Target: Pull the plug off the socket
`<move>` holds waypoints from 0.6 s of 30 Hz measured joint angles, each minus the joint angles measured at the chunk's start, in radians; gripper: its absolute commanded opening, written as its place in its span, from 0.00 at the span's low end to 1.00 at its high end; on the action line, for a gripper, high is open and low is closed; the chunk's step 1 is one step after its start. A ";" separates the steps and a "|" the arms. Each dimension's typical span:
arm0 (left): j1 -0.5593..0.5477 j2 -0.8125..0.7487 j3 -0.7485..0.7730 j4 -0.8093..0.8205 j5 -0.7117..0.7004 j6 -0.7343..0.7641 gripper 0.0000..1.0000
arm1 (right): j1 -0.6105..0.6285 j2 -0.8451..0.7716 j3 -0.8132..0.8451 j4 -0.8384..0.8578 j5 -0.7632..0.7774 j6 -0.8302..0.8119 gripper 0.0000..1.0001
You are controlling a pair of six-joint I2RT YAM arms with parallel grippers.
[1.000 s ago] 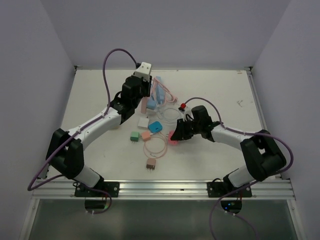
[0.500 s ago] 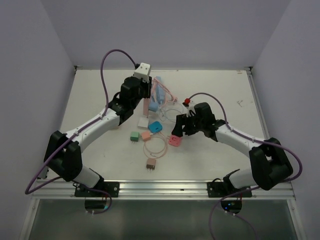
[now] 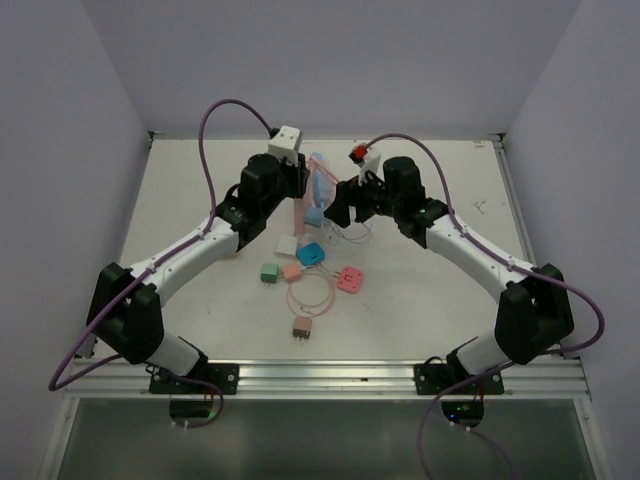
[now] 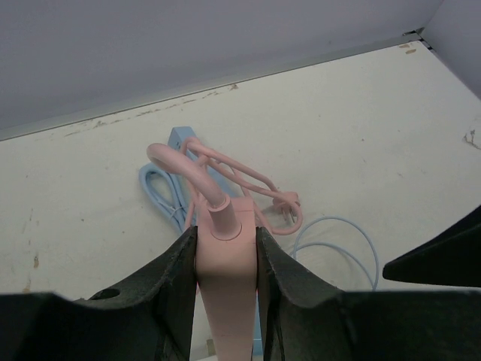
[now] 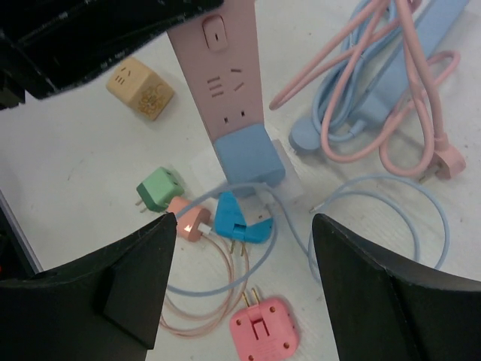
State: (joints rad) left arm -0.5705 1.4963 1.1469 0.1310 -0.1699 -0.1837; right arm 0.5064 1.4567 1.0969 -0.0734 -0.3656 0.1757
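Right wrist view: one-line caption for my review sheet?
Open right gripper facing the pink power strip, blue plug seated at its lower end, pink plug lying loose on the table.

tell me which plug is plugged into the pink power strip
The light blue plug seated on the pink power strip; the darker blue plug, green plug and pink plug lie loose.

Overhead rear view, wrist close-ups, shared socket strip (image 5: 225, 64)

A green plug (image 3: 268, 271) sits on the white table (image 3: 440, 300), with a peach plug (image 3: 291, 270) just beside it at three o'clock. A brown plug (image 3: 301, 327) lies apart at five o'clock. A blue power strip (image 5: 440, 19) lies at one o'clock.
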 measured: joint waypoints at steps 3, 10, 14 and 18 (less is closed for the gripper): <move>0.000 -0.003 0.000 -0.008 0.015 -0.008 0.00 | 0.006 0.067 0.063 0.000 -0.024 -0.026 0.77; 0.000 -0.005 0.000 -0.026 0.031 -0.012 0.00 | 0.022 0.209 0.135 -0.001 -0.066 -0.074 0.77; 0.000 -0.005 0.000 -0.028 0.037 -0.015 0.00 | 0.029 0.262 0.135 -0.003 -0.102 -0.092 0.77; 0.000 -0.005 -0.001 -0.028 0.040 -0.016 0.00 | 0.037 0.297 0.138 -0.003 -0.129 -0.107 0.71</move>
State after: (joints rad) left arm -0.5709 1.4918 1.1458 0.1032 -0.1299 -0.2001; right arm 0.5430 1.7538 1.2346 -0.0765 -0.4950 0.0689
